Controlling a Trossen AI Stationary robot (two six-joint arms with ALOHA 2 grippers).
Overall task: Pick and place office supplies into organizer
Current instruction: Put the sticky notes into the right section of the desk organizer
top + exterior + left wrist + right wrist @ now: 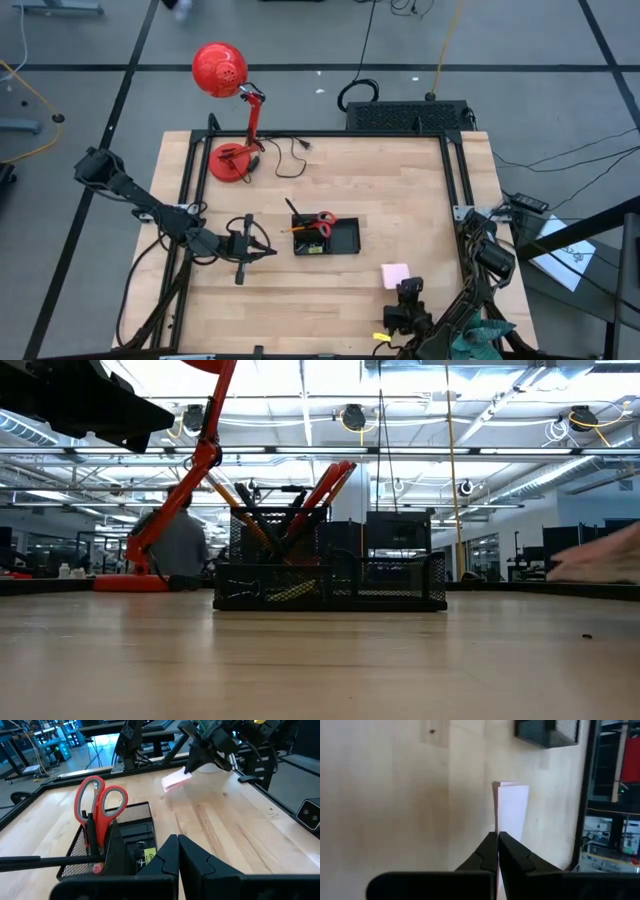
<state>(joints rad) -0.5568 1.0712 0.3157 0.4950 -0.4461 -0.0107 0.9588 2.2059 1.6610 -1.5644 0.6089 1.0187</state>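
Right wrist view: right tool (497,840) closed on the pink pad.

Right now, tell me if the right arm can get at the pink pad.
Yes: the right gripper already holds the pink pad between its fingers.

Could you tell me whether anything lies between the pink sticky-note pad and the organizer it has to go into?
Nothing visible does: only bare wood separates the pink sticky-note pad from the organizer. The right tool holds the pad off the table.
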